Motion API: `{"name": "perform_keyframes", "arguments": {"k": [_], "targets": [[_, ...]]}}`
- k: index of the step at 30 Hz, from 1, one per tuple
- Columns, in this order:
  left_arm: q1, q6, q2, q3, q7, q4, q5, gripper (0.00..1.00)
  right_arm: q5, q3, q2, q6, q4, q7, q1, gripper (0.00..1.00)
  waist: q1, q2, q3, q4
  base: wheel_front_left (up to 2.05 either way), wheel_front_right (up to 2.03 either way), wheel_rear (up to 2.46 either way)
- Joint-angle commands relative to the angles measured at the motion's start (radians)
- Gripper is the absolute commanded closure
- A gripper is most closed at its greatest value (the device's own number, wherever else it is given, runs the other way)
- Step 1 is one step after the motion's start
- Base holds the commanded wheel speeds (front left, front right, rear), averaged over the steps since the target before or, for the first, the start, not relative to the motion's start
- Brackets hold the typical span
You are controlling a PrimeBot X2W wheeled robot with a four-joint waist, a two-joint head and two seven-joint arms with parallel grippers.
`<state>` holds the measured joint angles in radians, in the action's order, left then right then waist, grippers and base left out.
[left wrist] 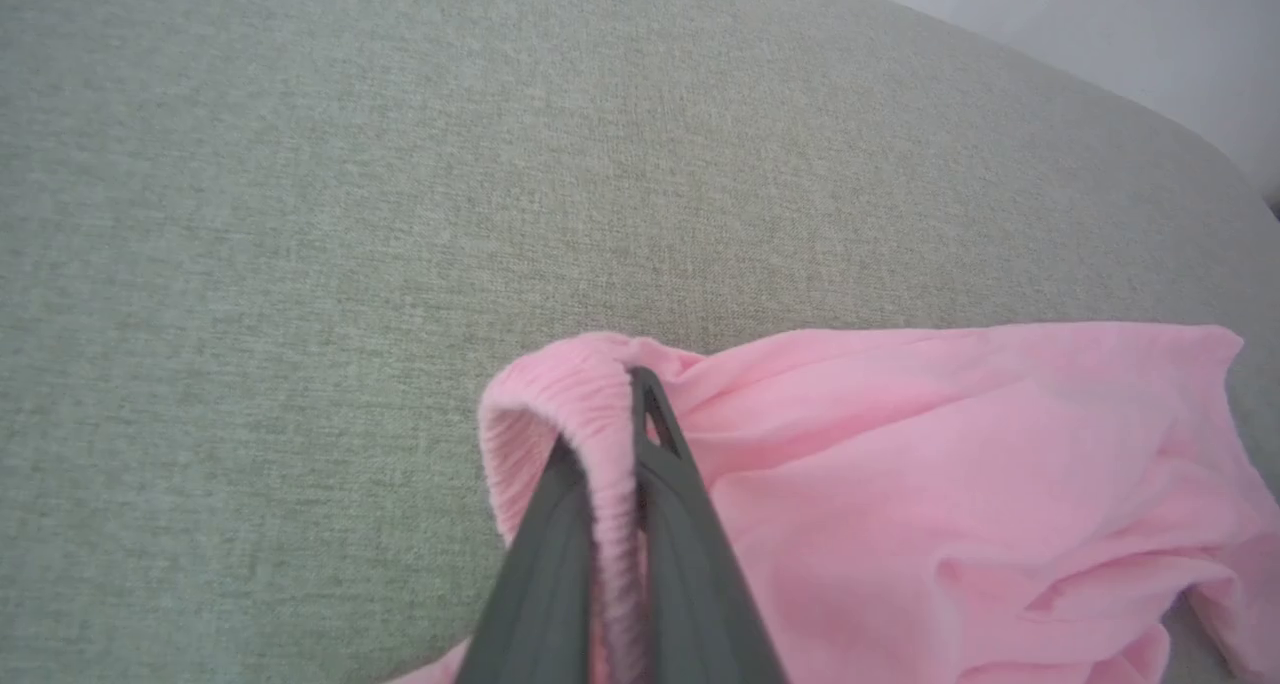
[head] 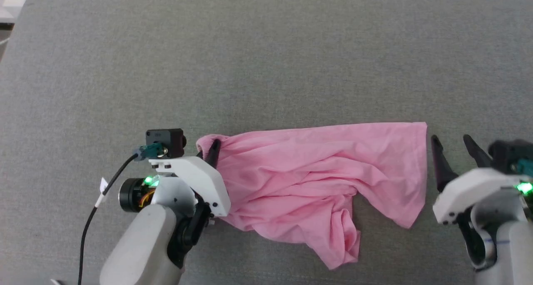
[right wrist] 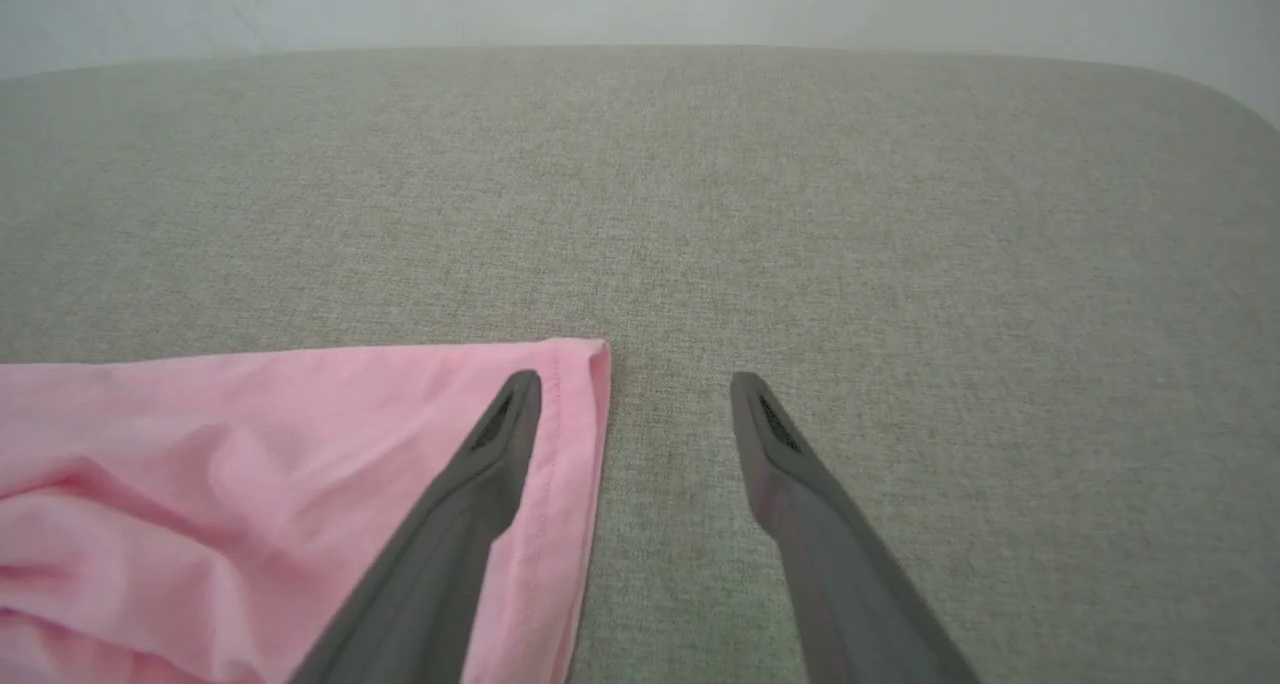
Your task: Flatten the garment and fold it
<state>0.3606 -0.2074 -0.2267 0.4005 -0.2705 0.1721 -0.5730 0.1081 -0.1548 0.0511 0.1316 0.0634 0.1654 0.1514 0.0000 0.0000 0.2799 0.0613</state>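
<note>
a bright-pink garment (head: pixel 308 168) is shown lying crumpled on a table (head: pixel 266 47) covered in grey fabric, its far edge fairly straight and its near side bunched, with one fold trailing toward the robot. the left tool (head: pixel 210 149) is clamped on the gathered waistband at the garment's left end. the right tool (head: pixel 452 145) is spread wide with nothing held, just beside the hemmed right edge. if the left end is pulled while the right edge is left free, the whole cloth could be dragged along rather than stretched flat. if the thin hem is pinched too shallowly, it could slip out, or a single layer could be caught, and the bunching would be kept.
</note>
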Motion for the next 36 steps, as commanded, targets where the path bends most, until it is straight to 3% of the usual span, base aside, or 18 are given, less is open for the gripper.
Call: {"name": "perform_keyframes", "arguments": {"k": [1,12,13,14,15,16,21,28,31,36], "targets": [[-0.004,0.004,0.003,-0.003,0.011,-0.005,-0.009,1.00,-0.012,0.002,-0.001,-0.001,0.015,0.031,0.039,0.00,0.0000,0.0000,0.016,0.014,0.00,0.00,0.00],[0.040,0.028,0.033,0.020,0.028,0.017,-0.016,1.00,-0.133,0.011,-0.001,-0.001,0.220,0.396,0.278,0.00,0.0000,0.0000,0.059,0.040,0.00,0.00,0.00],[0.043,0.030,0.035,0.022,0.029,0.019,-0.017,1.00,-0.143,0.011,-0.001,-0.001,0.232,0.426,0.288,0.10,0.0000,0.0000,0.061,0.042,0.00,0.00,0.00],[0.046,0.032,0.037,0.025,0.028,0.021,-0.017,1.00,-0.150,0.013,-0.001,-0.001,0.242,0.459,0.296,0.53,0.0000,0.0000,0.062,0.045,0.00,0.00,0.00],[0.048,0.034,0.038,0.027,0.028,0.024,-0.018,1.00,-0.152,0.020,-0.001,-0.001,0.248,0.492,0.299,0.69,0.0000,0.0000,0.061,0.046,0.00,0.00,0.00],[0.049,0.036,0.038,0.029,0.027,0.026,-0.018,1.00,-0.153,0.029,-0.001,-0.001,0.250,0.521,0.301,0.99,0.0000,0.0000,0.061,0.048,0.00,0.00,0.00],[0.061,0.048,0.028,0.035,0.020,0.026,-0.020,1.00,-0.140,0.067,0.009,-0.001,0.215,0.630,0.290,1.00,0.0000,0.0000,0.053,0.045,0.00,0.00,0.00],[0.177,0.142,-0.052,0.018,-0.056,-0.016,-0.053,1.00,-0.099,0.113,0.090,-0.001,0.074,0.597,0.370,1.00,0.0000,0.0000,0.051,0.027,0.00,0.00,0.00],[0.266,0.155,-0.111,0.003,-0.104,-0.032,-0.033,1.00,-0.090,0.130,0.125,-0.001,0.031,0.582,0.438,1.00,0.0000,0.0000,0.061,0.016,0.00,0.00,0.00],[0.434,0.156,-0.139,-0.064,-0.146,-0.041,-0.062,1.00,-0.084,0.184,0.175,-0.001,-0.007,0.567,0.594,1.00,0.0000,0.0000,0.107,-0.009,0.00,0.00,0.00]]}}
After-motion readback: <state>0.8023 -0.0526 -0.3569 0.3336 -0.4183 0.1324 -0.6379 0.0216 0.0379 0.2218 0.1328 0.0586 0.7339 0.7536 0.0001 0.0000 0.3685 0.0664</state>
